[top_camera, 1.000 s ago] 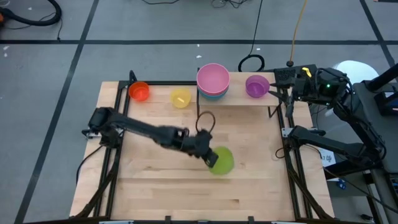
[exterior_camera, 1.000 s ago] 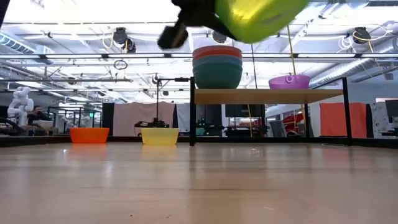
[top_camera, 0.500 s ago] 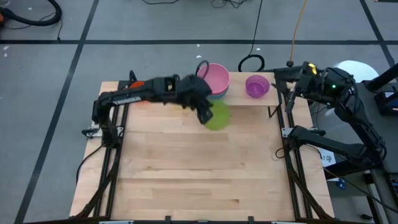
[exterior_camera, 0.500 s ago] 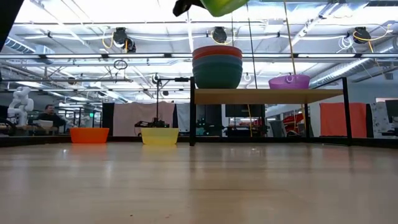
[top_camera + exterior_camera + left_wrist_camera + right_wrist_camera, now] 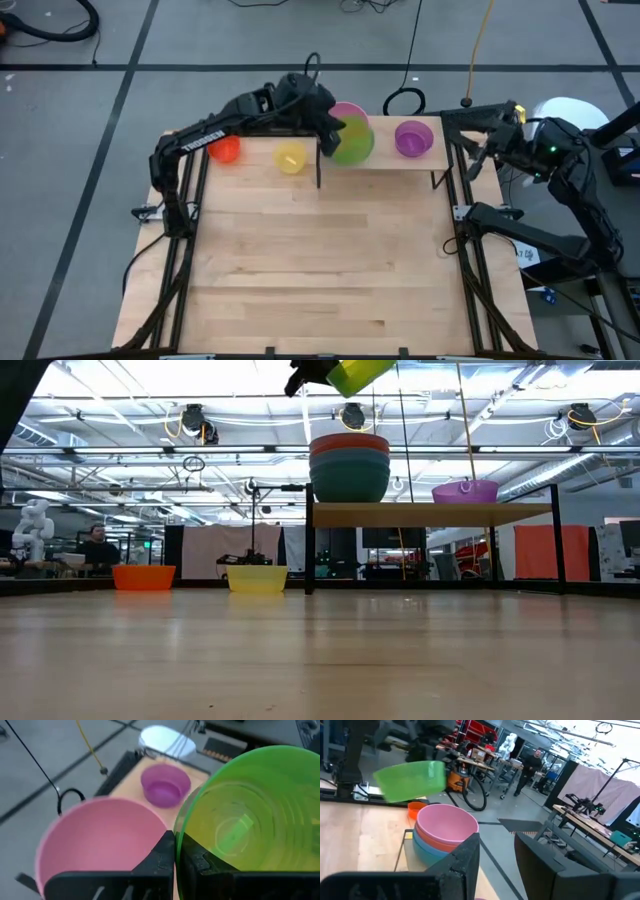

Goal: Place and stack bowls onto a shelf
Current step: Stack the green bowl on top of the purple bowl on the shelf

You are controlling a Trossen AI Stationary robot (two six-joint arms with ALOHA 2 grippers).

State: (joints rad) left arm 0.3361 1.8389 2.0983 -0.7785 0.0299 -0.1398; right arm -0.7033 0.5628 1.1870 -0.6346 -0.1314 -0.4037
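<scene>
My left gripper is shut on a green bowl and holds it in the air over the bowl stack on the shelf. The stack's top bowl is pink, with red and teal ones beneath. A purple bowl stands alone on the shelf's right part. Orange and yellow bowls sit on the table left of the shelf. My right gripper is open and waits beyond the shelf's right end. My left gripper pinches the green bowl's rim, one finger inside the bowl and one outside. It reaches in from the table's left. The bowl is lifted clear and tilted, just above the pink bowl, its hollow turned toward the wrist camera.
The shelf stands along the table's far edge on thin black legs. The near and middle tabletop holds no objects. Black frame rails run along the table's left and right sides. A person shows in the room behind.
My left gripper has carried the green bowl from over the table's middle up and toward the far edge, ending above the stack on the shelf. The bowl has stayed in the hold and tilted. My right arm has drawn back a little toward the right.
</scene>
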